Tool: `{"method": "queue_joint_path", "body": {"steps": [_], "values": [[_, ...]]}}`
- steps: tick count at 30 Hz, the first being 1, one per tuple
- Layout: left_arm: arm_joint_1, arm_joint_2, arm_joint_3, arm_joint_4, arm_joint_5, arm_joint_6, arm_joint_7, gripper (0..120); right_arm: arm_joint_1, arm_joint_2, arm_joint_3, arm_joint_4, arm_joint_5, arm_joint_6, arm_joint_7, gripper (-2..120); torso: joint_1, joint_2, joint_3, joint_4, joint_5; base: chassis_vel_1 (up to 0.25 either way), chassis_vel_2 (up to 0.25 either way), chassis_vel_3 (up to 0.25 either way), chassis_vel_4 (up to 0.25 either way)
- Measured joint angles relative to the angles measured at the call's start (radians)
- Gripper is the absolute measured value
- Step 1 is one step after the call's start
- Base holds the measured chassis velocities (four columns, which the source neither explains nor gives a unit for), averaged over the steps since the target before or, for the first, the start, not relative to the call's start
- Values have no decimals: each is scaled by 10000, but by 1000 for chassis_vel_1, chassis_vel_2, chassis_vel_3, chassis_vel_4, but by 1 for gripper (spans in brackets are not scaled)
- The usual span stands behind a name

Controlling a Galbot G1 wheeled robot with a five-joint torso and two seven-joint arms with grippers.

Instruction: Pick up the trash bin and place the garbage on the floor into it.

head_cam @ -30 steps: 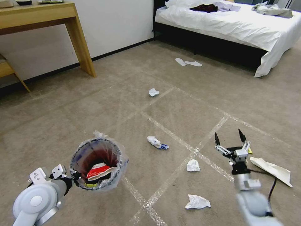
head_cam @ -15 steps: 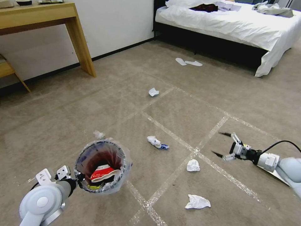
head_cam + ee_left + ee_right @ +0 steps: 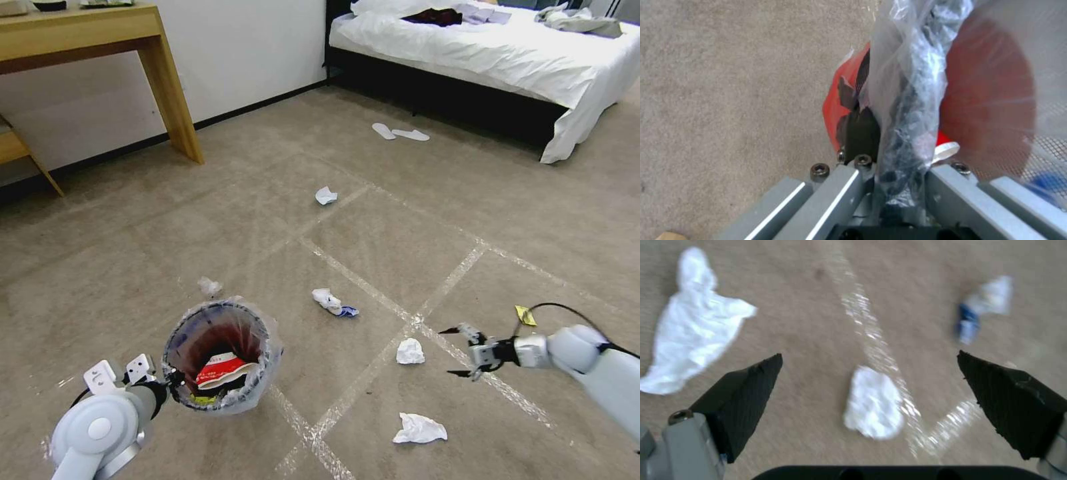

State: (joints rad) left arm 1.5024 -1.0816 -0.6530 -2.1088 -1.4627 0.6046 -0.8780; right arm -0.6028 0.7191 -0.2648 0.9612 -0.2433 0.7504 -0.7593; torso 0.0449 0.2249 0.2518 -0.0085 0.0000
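Note:
My left gripper (image 3: 170, 385) is shut on the near rim of the trash bin (image 3: 200, 321), holding it above the floor (image 3: 373, 240). The bin's dark red inside holds a red-white cup (image 3: 220, 369). In the left wrist view the rim and its crinkly bag (image 3: 907, 100) sit pinched between the jaws. My right gripper (image 3: 450, 352) is open and points left, just right of a crumpled white tissue (image 3: 410, 351). In the right wrist view that tissue (image 3: 873, 403) lies on the carpet ahead of the spread fingertips (image 3: 755, 380).
More garbage lies around: a flattened tissue (image 3: 419, 429), a white-and-blue scrap (image 3: 332, 301), a small wad (image 3: 209, 286), a far tissue (image 3: 325, 195) and a yellow wrapper (image 3: 525, 315). A wooden desk (image 3: 175, 100) stands back left, a bed (image 3: 507, 60) back right, slippers (image 3: 400, 133) before it.
My right gripper swung from pointing away to pointing left and dropped low beside the crumpled tissue, staying open. The left arm drew the bin slightly lower and nearer, uncovering a small wad behind it.

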Motion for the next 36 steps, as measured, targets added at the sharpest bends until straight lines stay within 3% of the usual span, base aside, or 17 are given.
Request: {"method": "queue_joint_path", "body": {"steps": [3, 9, 15, 22, 36], "values": [[18, -12, 1, 12, 51, 3, 19, 0, 203, 206, -327, -232, -32, 49, -147, 100, -1, -1, 0, -6, 0, 0, 0, 0, 0], [77, -128, -22, 26, 250, 7, 47, 0, 982, 967, -1412, -1479, -262, 543, -1676, 100, -1, -1, 0, -2, 4, 0, 0, 0, 0], [87, -173, -69, 7, 315, 3, 49, 0, 1133, 1119, -1994, -1636, -186, 592, -2159, 100, -1, 0, -1, -7, 2, 0, 0, 0, 0], [143, -248, -62, 47, 506, -12, 100, 0, 953, 1482, -2120, -2130, -589, 593, -2053, 100, -2, -1, -1, -5, 4, 0, 0, 0, 0], [-53, -131, -85, 162, 399, -61, 186, 0, 784, 2177, -1993, -3680, -1341, 465, -781, 100, -2, 0, -1, -4, 2, 0, 0, 0, 0]]}}
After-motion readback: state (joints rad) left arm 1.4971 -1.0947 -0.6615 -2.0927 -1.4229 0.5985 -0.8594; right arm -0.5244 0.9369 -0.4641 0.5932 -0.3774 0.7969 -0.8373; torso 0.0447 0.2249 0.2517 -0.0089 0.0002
